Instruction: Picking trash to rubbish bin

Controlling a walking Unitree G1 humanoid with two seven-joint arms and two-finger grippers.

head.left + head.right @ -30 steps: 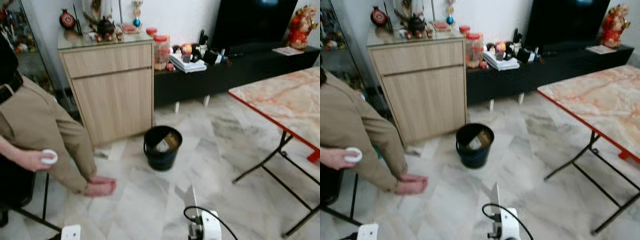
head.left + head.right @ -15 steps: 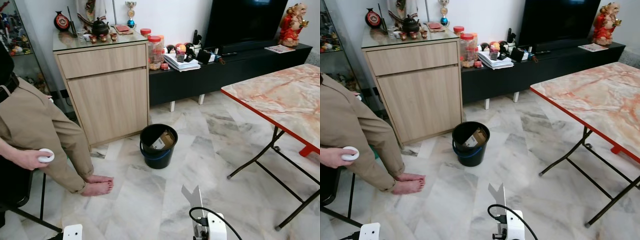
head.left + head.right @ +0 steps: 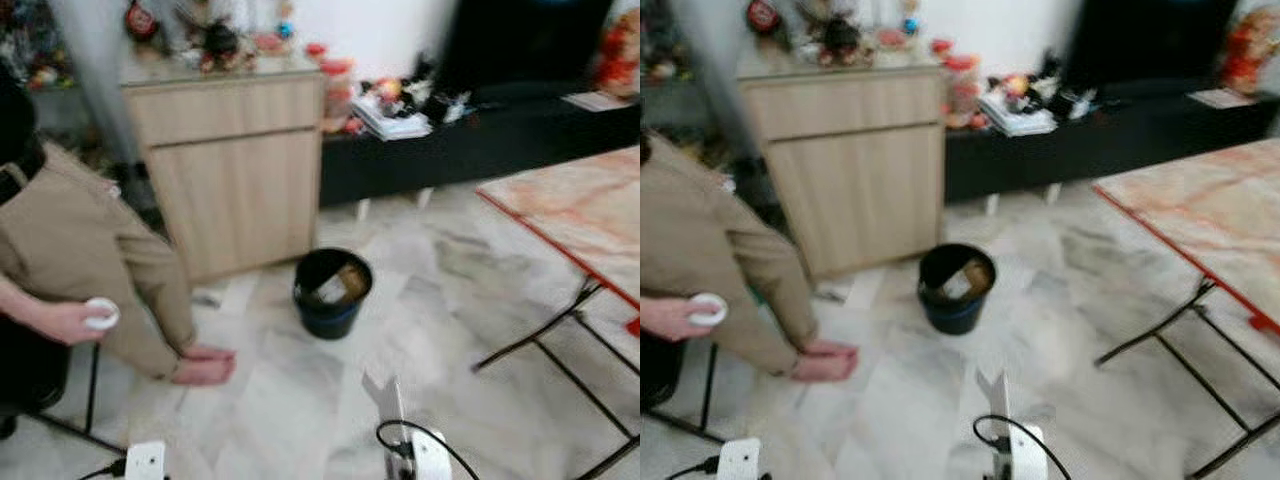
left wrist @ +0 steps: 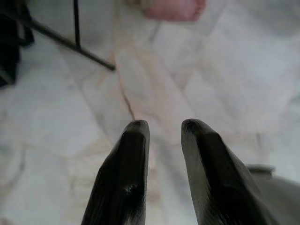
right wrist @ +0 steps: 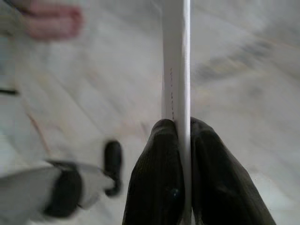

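Note:
A black rubbish bin (image 3: 332, 292) with a blue lower band stands on the marble floor in front of me, with cardboard scraps (image 3: 342, 282) inside it. My right gripper (image 5: 183, 124) is shut on a flat, thin white piece of trash (image 5: 176, 56). That piece (image 3: 385, 400) sticks up at the bottom of the eye views, a good way short of the bin. My left gripper (image 4: 161, 126) hangs open over bare floor with nothing between its fingers.
A person sits at the left in tan trousers (image 3: 90, 250), holding a small white round thing (image 3: 100, 313), bare feet (image 3: 205, 365) on the floor. Behind the bin are a wooden cabinet (image 3: 230, 170) and a black TV console (image 3: 480, 135). A folding marble-top table (image 3: 585, 215) stands at the right.
The picture has turned blurred and slid slightly, so the camera is moving. The bin, the person and the held piece keep their places relative to one another.

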